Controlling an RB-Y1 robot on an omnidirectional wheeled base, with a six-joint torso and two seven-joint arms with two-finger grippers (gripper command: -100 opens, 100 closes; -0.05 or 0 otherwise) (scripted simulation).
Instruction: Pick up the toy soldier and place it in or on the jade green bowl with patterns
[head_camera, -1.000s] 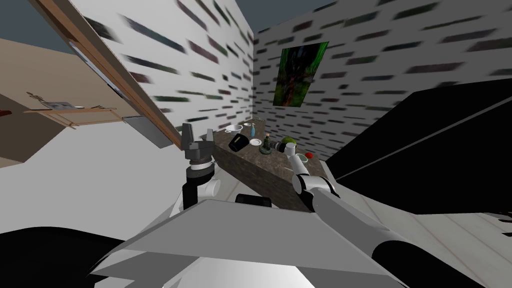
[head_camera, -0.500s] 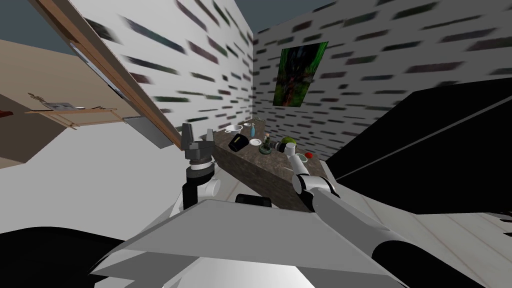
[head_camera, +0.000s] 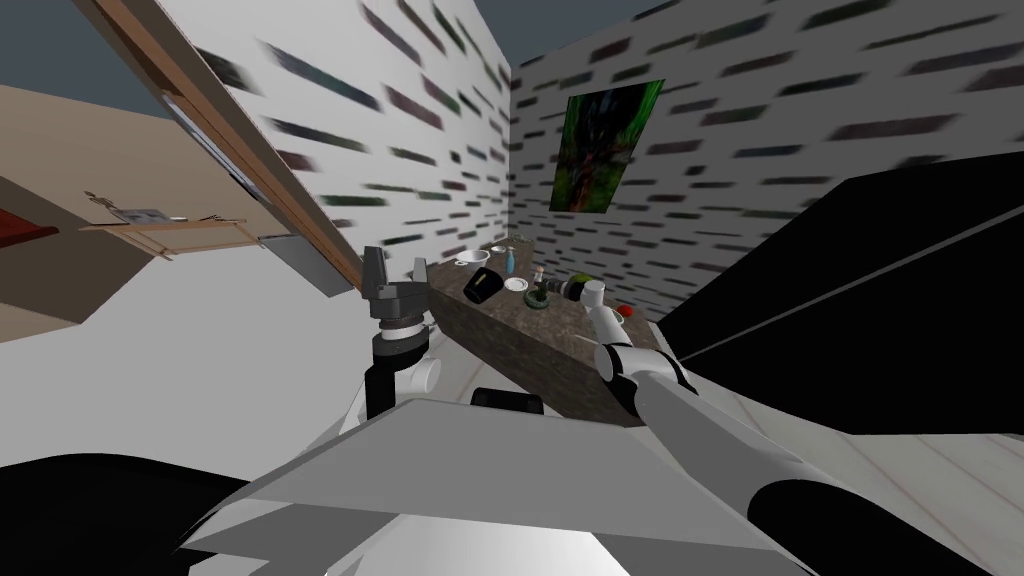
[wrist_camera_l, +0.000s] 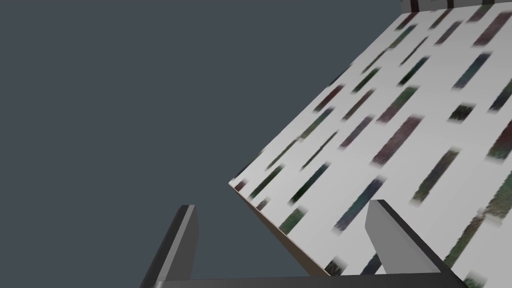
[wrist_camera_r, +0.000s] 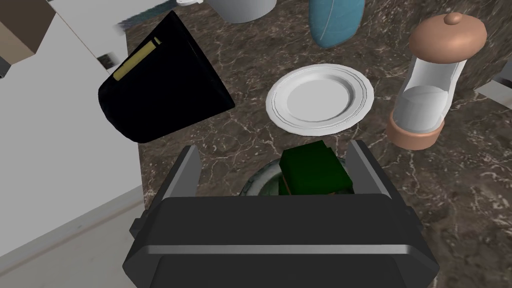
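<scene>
The toy soldier (wrist_camera_r: 312, 172), seen from above as a dark green block, rests on the jade green bowl (wrist_camera_r: 257, 181) on the dark marble counter (wrist_camera_r: 450, 200). My right gripper (wrist_camera_r: 274, 146) hangs just over it, open, with one finger on each side of the soldier and neither pressing it. The left finger (wrist_camera_r: 187, 170) stands well off it. In the head view the soldier (head_camera: 539, 277) and bowl (head_camera: 541, 300) sit mid-counter at the right gripper (head_camera: 562, 291). My left gripper (head_camera: 395, 272) is raised to the left of the counter, open and holding nothing.
Beyond the bowl lie a white plate (wrist_camera_r: 320, 100), a black box-like object (wrist_camera_r: 160, 95), a brown-capped grinder (wrist_camera_r: 430, 95), a blue bottle (wrist_camera_r: 335, 20) and a white bowl (wrist_camera_r: 242, 7). A small red object (head_camera: 626, 310) sits at the counter's right end. The patterned walls meet behind the counter.
My right gripper has opened and let go of the toy soldier, which now rests on the bowl. The head view has shifted slightly. The left arm has not moved.
</scene>
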